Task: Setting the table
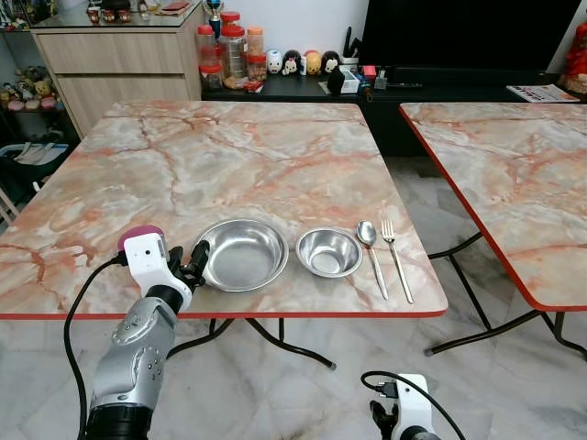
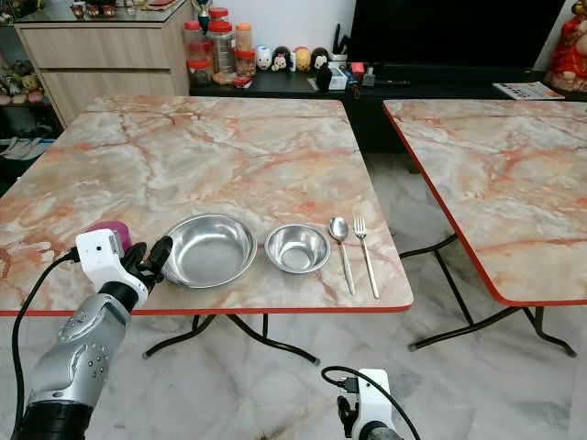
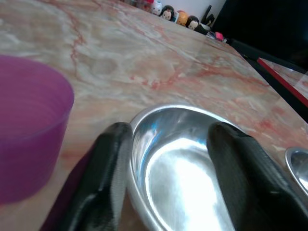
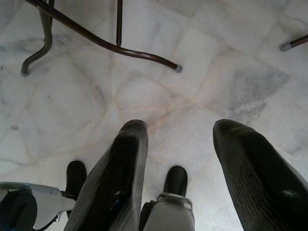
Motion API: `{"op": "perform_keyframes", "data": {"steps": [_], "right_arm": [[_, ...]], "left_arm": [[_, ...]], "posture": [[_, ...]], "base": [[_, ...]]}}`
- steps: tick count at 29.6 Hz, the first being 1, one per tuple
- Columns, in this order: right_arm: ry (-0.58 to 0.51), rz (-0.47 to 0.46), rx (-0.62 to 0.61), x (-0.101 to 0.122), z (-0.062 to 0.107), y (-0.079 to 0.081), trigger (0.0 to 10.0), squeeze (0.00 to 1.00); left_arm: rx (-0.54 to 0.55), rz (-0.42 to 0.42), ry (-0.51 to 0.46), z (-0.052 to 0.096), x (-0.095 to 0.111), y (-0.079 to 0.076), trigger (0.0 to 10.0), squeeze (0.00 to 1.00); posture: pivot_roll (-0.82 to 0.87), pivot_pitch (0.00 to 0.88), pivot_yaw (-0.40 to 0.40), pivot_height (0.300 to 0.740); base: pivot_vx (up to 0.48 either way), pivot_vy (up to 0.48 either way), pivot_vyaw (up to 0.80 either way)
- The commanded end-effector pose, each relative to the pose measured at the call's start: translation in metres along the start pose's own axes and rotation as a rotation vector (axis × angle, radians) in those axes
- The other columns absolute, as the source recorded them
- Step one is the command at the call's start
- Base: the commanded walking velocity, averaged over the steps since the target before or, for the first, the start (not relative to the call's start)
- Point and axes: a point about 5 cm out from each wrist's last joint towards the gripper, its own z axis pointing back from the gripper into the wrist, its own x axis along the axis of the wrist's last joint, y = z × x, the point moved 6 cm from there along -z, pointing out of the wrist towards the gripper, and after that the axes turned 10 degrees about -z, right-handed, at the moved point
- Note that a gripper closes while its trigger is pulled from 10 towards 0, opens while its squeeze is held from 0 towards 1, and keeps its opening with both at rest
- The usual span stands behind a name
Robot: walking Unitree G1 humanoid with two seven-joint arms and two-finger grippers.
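- The table is marble-patterned with a red edge; a second table of the same kind stands apart on the right, over a pale tiled floor.
- Behind the tables are a wooden cabinet, a row of jars and a dark low unit with small figurines.
- The left arm reaches up to the table's near edge.
- The big bowl, shiny steel, sits upright near the front edge.
- The left gripper is at the big bowl's left rim, fingers apart: in the left wrist view one finger is outside the rim and the other over the inside. I cannot tell whether they press on it.
- The small bowl stands just right of the big bowl.
- A purple cup stands just left of the gripper.
- The spoon and fork lie side by side, right of the small bowl.
- The right gripper hangs low over the floor, open and empty.
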Motion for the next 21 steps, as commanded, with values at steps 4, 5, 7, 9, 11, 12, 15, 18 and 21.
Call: {"op": "perform_keyframes", "data": {"steps": [4, 5, 7, 9, 11, 12, 15, 18, 21], "right_arm": [[-0.011, -0.012, -0.01, 0.006, -0.001, -0.001, 10.0, 0.0], [-0.014, -0.015, -0.011, 0.007, -0.001, -0.001, 10.0, 0.0], [-0.016, -0.015, -0.01, 0.008, -0.002, 0.0, 10.0, 0.0], [-0.017, -0.016, -0.011, 0.009, -0.002, 0.0, 10.0, 0.0], [-0.018, -0.017, -0.011, 0.009, -0.002, 0.0, 10.0, 0.0], [-0.018, -0.017, -0.011, 0.01, -0.002, 0.0, 10.0, 0.0], [-0.017, -0.019, -0.012, 0.009, -0.002, 0.0, 10.0, 0.0], [-0.019, -0.024, -0.01, 0.01, -0.002, 0.001, 10.0, 0.0], [-0.019, -0.027, -0.009, 0.009, -0.002, 0.001, 10.0, 0.0]], "left_arm": [[-0.012, -0.005, 0.034, -0.004, -0.008, -0.008, 10.0, 1.0], [-0.011, -0.004, 0.044, -0.005, -0.009, -0.009, 10.0, 1.0], [-0.021, -0.012, 0.057, -0.006, -0.011, -0.012, 10.0, 1.0], [-0.027, -0.019, 0.055, -0.007, -0.01, -0.015, 10.0, 1.0], [-0.024, -0.031, 0.056, -0.008, -0.009, -0.015, 10.0, 0.0], [-0.019, -0.037, 0.059, -0.008, -0.009, -0.015, 10.0, 0.0], [-0.02, -0.047, 0.063, -0.01, -0.01, -0.017, 10.0, 0.0], [-0.01, -0.045, 0.07, -0.01, -0.009, -0.017, 10.0, 0.0], [0.01, -0.046, 0.084, -0.012, -0.01, -0.017, 10.0, 0.0]], "posture": [[0.11, 0.0, -0.049, 0.74], [0.11, 0.0, -0.049, 0.74], [0.11, 0.0, -0.049, 0.74], [0.11, 0.0, -0.052, 0.74], [0.11, 0.0, -0.052, 0.74], [0.11, 0.0, -0.052, 0.74], [0.11, 0.0, -0.051, 0.74], [0.11, 0.0, -0.051, 0.74], [0.11, 0.0, -0.05, 0.74]], "base": [[0.0, 0.0, 0.0], [0.0, 0.0, 0.0], [0.0, 0.0, 0.0], [0.0, 0.0, 0.0], [0.0, 0.0, 0.0], [0.0, 0.0, 0.0], [0.0, 0.0, 0.0], [0.0, 0.0, 0.0], [0.0, 0.0, 0.0]]}}
